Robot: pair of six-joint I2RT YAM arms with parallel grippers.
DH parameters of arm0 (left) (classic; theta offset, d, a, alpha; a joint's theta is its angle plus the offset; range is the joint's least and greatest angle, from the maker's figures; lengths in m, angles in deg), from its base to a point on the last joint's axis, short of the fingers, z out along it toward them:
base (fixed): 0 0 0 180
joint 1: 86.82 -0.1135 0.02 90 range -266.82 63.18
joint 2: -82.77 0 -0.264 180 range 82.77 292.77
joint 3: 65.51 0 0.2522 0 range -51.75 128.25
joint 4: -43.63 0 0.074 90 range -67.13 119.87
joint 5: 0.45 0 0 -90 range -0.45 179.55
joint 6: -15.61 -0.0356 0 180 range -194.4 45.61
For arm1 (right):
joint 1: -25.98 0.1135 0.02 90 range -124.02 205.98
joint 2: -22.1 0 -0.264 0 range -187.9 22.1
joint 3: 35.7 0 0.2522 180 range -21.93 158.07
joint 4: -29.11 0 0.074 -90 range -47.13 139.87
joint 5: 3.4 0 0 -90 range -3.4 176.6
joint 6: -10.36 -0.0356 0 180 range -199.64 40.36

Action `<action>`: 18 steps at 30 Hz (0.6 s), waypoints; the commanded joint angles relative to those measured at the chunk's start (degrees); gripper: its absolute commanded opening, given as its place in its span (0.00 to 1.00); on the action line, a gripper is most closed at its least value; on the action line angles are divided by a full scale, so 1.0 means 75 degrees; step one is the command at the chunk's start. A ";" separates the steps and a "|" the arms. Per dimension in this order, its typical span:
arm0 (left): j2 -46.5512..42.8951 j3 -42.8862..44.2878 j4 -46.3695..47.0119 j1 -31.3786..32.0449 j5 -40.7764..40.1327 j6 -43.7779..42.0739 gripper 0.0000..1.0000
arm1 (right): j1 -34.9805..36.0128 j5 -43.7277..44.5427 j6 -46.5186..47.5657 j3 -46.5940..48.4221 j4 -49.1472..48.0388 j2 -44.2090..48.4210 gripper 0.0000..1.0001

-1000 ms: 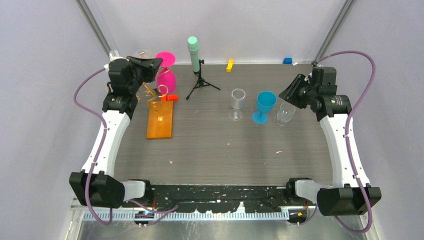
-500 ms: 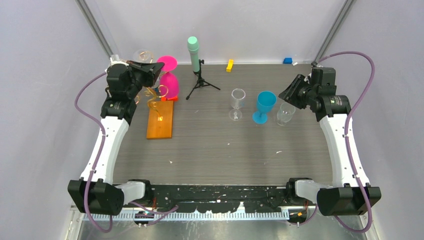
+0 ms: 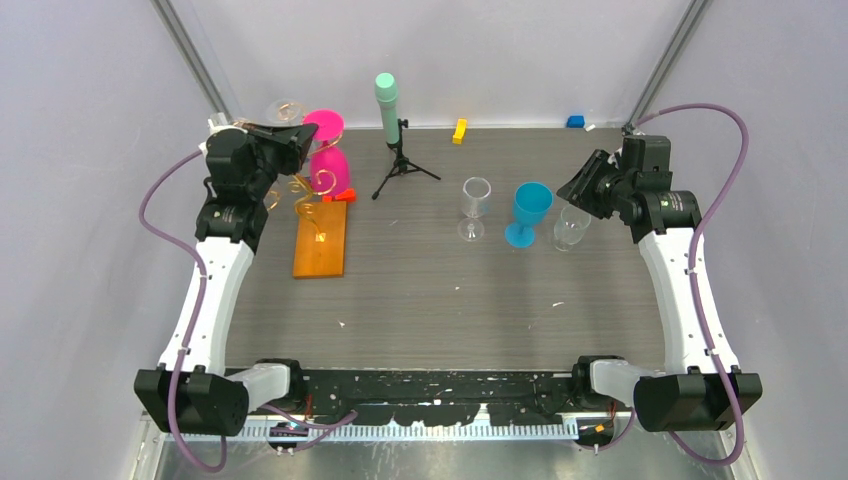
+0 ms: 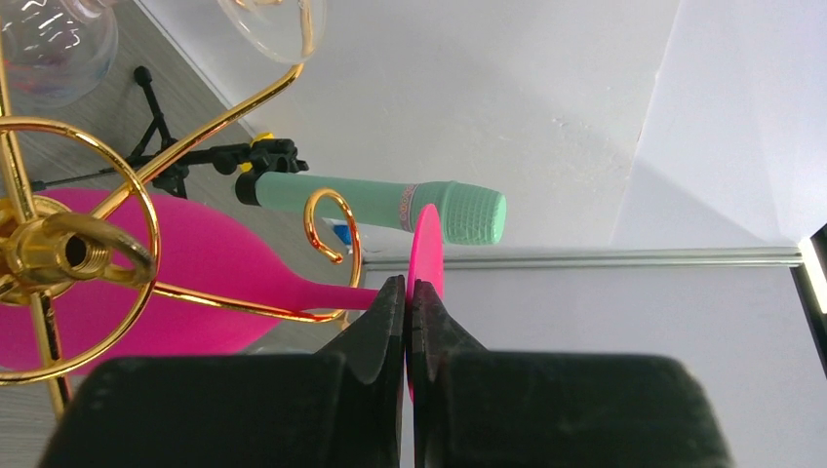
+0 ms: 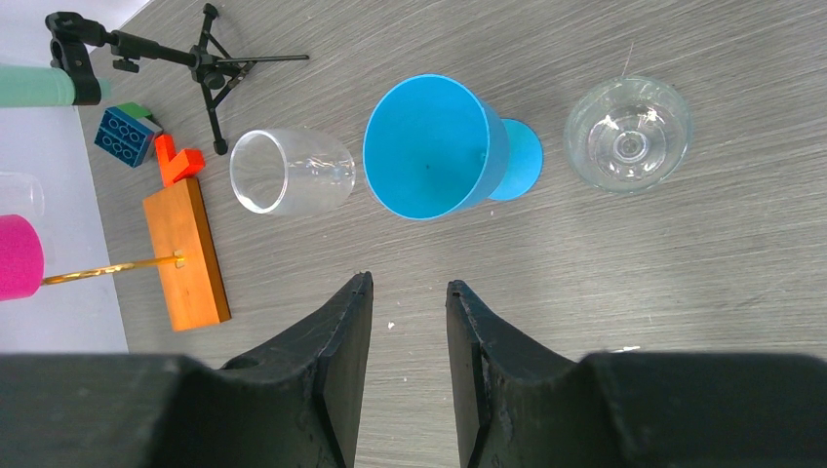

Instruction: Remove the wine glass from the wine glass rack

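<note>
A pink wine glass (image 3: 334,168) hangs bowl-down on the wine glass rack (image 3: 303,190), a gold wire stand on an orange wooden base (image 3: 320,243). My left gripper (image 3: 298,136) is shut on the glass's thin pink foot (image 4: 427,244). In the left wrist view the left gripper (image 4: 408,292) has its jaws pressed together on that disc, and the stem lies along a gold scroll arm (image 4: 332,224). A clear glass (image 3: 286,108) also hangs on the rack. My right gripper (image 3: 578,188) stands open and empty above the table, with bare tabletop between its jaws (image 5: 410,288).
A clear wine glass (image 3: 475,205), a blue goblet (image 3: 528,212) and another clear glass (image 3: 572,228) stand mid-right. A black tripod with a mint-green cylinder (image 3: 390,110) is right of the rack. A red block (image 3: 345,196), a yellow block (image 3: 459,130) and a blue block (image 3: 575,121) lie at the back.
My left arm has shifted left and a little back, taking the pink glass's foot with it. The right arm has not moved.
</note>
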 commanded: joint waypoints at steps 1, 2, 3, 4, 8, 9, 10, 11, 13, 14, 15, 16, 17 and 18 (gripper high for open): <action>0.0164 0.0096 0.0602 -0.0140 -0.0215 0.0485 0.00 | 0.0013 0.0047 -0.0014 -0.0051 -0.0275 0.0247 0.39; 0.0152 0.0017 0.0692 -0.0153 -0.0277 0.0599 0.00 | 0.0013 0.0052 0.0003 -0.0063 -0.0281 0.0250 0.39; 0.0139 -0.0051 0.0763 -0.0165 -0.0339 0.0688 0.00 | 0.0013 0.0067 0.0008 -0.0065 -0.0272 0.0252 0.39; 0.0101 -0.0093 0.0773 -0.0171 -0.0422 0.0729 0.00 | 0.0013 0.0079 0.0021 -0.0070 -0.0269 0.0258 0.39; -0.0030 -0.0202 0.0779 -0.0189 -0.0703 0.0813 0.00 | 0.0013 0.0093 0.0032 -0.0054 -0.0275 0.0227 0.39; -0.0041 -0.0205 0.0790 -0.0195 -0.0743 0.0837 0.00 | 0.0013 0.0077 0.0038 -0.0055 -0.0275 0.0205 0.39; -0.0029 -0.0203 0.0825 -0.0195 -0.0787 0.0857 0.00 | 0.0013 0.0073 0.0032 -0.0055 -0.0275 0.0191 0.39; -0.0021 -0.0182 0.0816 -0.0196 -0.0828 0.0892 0.00 | 0.0013 0.0069 0.0035 -0.0061 -0.0284 0.0187 0.39; 0.0017 -0.0187 0.0961 -0.0196 -0.0916 0.0970 0.00 | 0.0013 0.0060 0.0036 -0.0090 -0.0278 0.0189 0.39; 0.0015 -0.0247 0.1135 -0.0196 -0.0939 0.1030 0.00 | 0.0013 0.0058 0.0042 -0.0096 -0.0282 0.0199 0.39; 0.0018 -0.0315 0.1297 -0.0196 -0.1143 0.1091 0.00 | 0.0013 0.0066 0.0047 -0.0100 -0.0280 0.0208 0.39; 0.0033 -0.0341 0.1398 -0.0196 -0.1263 0.1117 0.00 | 0.0013 0.0068 0.0048 -0.0113 -0.0278 0.0221 0.39; 0.0054 -0.0313 0.1417 -0.0196 -0.1334 0.1102 0.00 | 0.0013 0.0068 0.0048 -0.0108 -0.0276 0.0231 0.39; 0.0093 -0.0246 0.1422 -0.0196 -0.1400 0.1050 0.00 | 0.0013 0.0068 0.0048 -0.0104 -0.0281 0.0239 0.39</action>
